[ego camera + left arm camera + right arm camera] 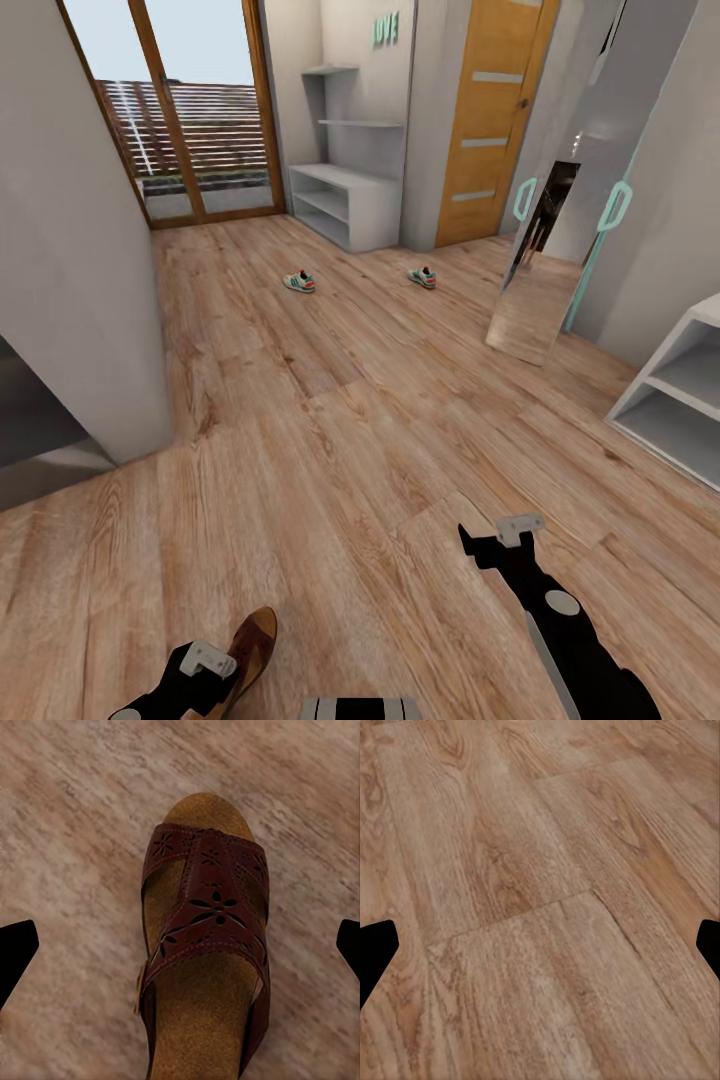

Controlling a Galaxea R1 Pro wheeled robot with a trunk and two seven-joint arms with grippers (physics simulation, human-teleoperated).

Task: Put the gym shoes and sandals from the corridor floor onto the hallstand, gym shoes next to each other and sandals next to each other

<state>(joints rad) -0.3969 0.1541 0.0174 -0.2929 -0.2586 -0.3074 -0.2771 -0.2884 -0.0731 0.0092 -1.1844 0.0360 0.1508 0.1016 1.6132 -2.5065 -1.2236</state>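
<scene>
One brown sandal lies flat on the wood-plank corridor floor, close in at the near left. The left gripper hangs directly above it with its fingers spread wide on either side of the strap, touching nothing; that placement looks like the set-up for a top-down grasp. I can count only this one sandal. Two gym shoes sit far down the corridor, well apart from each other, on the floor just in front of the light-grey hallstand, whose shelves hold no shoes. The right gripper is open over bare planks, near right, carrying nothing.
</scene>
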